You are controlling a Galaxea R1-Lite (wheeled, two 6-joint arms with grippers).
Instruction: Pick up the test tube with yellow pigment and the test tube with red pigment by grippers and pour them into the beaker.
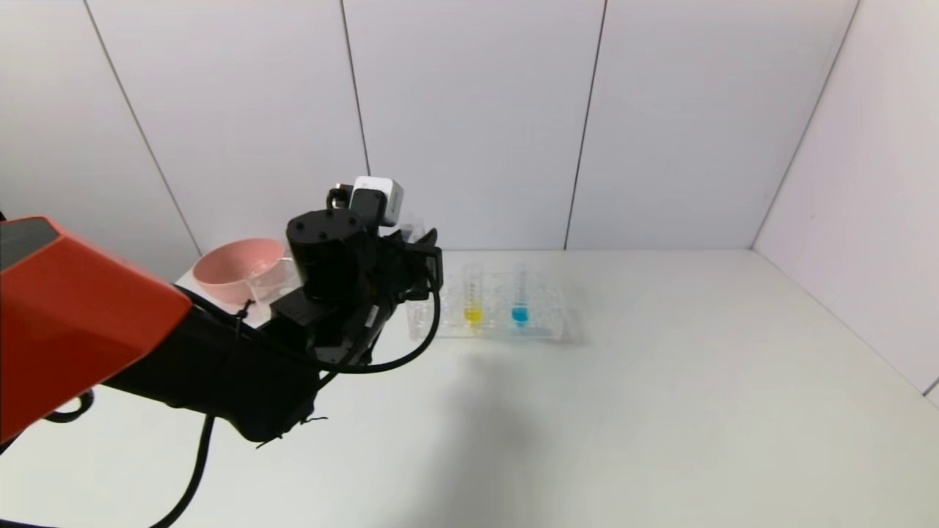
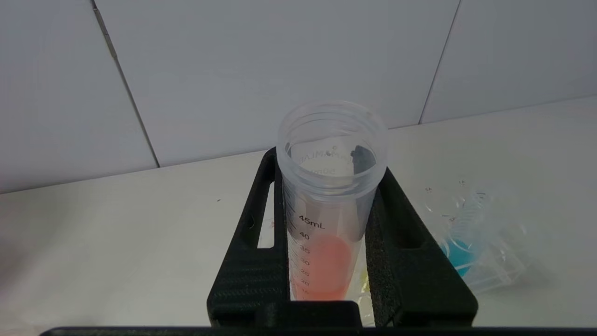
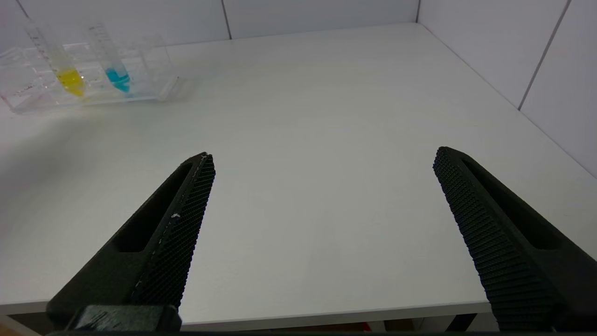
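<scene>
So that it can be carried upright to the beaker [image 1: 270, 282], the test tube with red pigment [image 2: 326, 219] is clamped between the left gripper's [image 2: 329, 242] jaws, while the right gripper's [image 3: 322, 224] jaws are held wide apart.

A white table [image 1: 660, 411] fills the corner between pale panelled walls. Toward its back edge a clear tube rack [image 1: 491, 315] rests on it, with 2 tubes standing upright in it. At the back left a pink bowl [image 1: 238, 270] sits on the table, with a small clear beaker [image 1: 270, 282] just beside it.
</scene>
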